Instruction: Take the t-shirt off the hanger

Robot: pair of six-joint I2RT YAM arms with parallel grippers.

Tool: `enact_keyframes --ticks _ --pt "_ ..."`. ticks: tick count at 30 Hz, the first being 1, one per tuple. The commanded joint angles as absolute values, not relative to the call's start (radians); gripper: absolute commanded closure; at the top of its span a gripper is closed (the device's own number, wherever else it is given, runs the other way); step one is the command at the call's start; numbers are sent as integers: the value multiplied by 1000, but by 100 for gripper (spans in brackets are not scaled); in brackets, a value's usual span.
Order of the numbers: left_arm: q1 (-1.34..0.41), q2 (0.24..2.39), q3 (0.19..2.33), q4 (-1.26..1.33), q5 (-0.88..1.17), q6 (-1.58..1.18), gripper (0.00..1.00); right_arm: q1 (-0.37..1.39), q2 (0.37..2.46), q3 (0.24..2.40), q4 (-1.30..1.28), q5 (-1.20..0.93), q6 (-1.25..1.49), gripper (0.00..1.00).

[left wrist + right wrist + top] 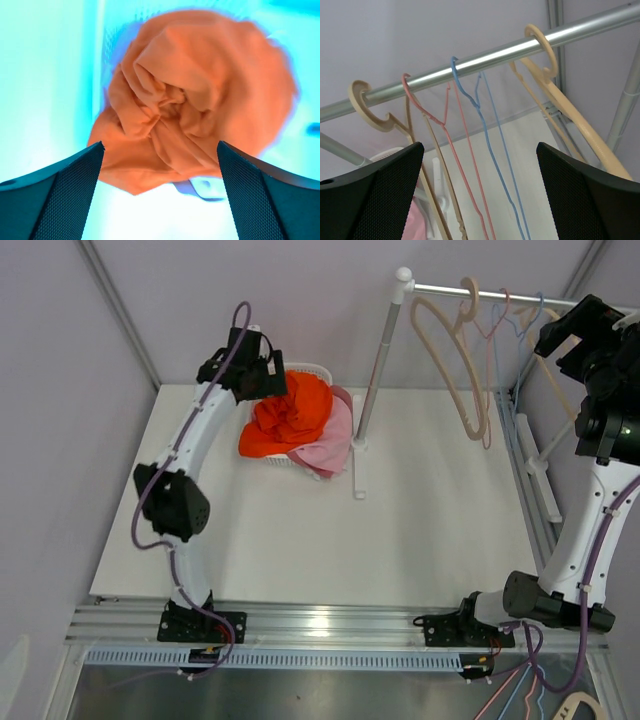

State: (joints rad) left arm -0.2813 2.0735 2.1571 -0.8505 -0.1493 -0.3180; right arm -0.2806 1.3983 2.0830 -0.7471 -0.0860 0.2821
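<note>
An orange t-shirt (290, 415) lies crumpled in a white basket (310, 368) at the back left, on top of a pink garment (330, 445). It fills the left wrist view (195, 100). My left gripper (258, 375) hovers open just above it, holding nothing (160, 200). Several bare hangers hang on the metal rail (500, 292): a beige one (450, 360), a pink wire one (450, 150), a blue wire one (490, 140) and another beige one (570, 115). My right gripper (570, 335) is open and empty, just in front of them (480, 200).
The rail's white upright pole (375, 370) stands on the table right of the basket. A metal frame runs along the table's right edge (535, 480). More hangers lie below the front rail at the bottom right (560, 705).
</note>
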Motion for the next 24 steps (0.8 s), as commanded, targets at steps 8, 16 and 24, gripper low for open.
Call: enact_keyframes --ticks 8,16,24 --pt "-293 1321 1650 -531 -52 -318 1 -258 1261 1872 -508 -300 353 0" --pt "-331 859 1050 -85 172 -460 1 -79 1045 1412 -211 -370 483 1" --pt "-475 743 959 -144 97 -437 1 35 1014 1376 -181 -555 448 1"
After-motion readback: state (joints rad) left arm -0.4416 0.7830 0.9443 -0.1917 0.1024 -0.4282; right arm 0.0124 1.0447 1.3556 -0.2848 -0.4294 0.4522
